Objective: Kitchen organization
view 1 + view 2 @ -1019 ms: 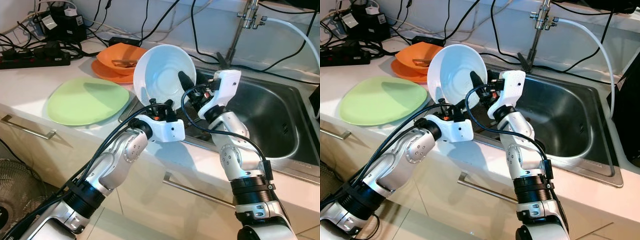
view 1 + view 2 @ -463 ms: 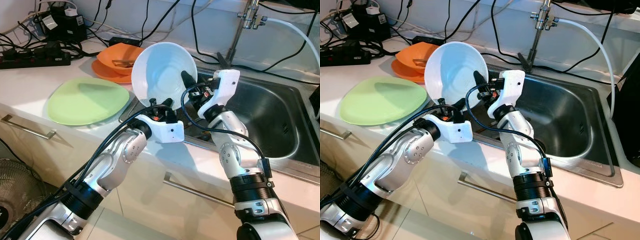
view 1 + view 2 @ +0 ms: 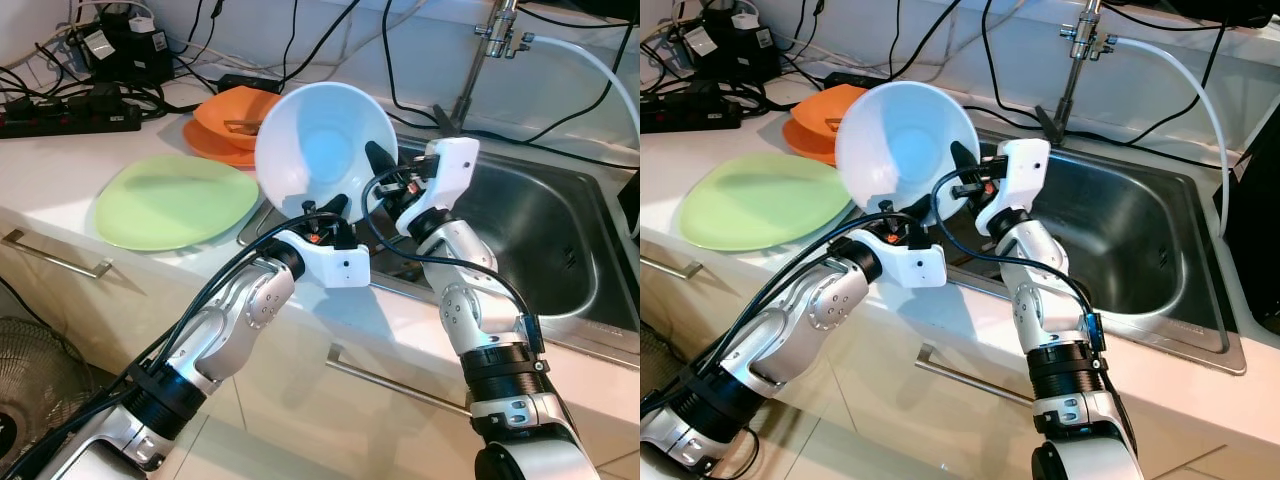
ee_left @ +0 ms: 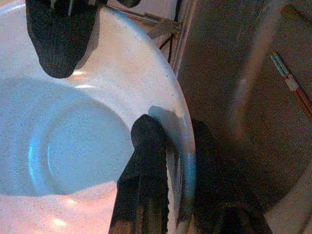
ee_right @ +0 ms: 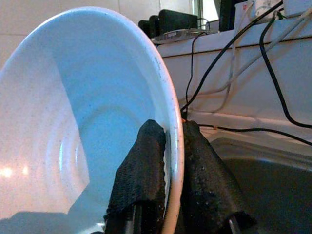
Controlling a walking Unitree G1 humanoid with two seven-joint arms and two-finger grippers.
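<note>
A large white bowl hangs tilted over the left edge of the sink, its hollow facing me. My left gripper is shut on the bowl's lower rim, one finger inside and the other outside the wall. My right gripper is shut on the right side of the rim, which runs between its two fingers. The right gripper's inner finger lies dark against the bowl in the left wrist view.
A green plate lies on the counter at the left. Behind it an orange bowl sits on an orange plate. The steel sink with its tap is at the right, chopsticks in it. A power strip and cables crowd the back.
The bowl has swung a little to the left and tipped its opening more towards me, with both grippers still on its rim.
</note>
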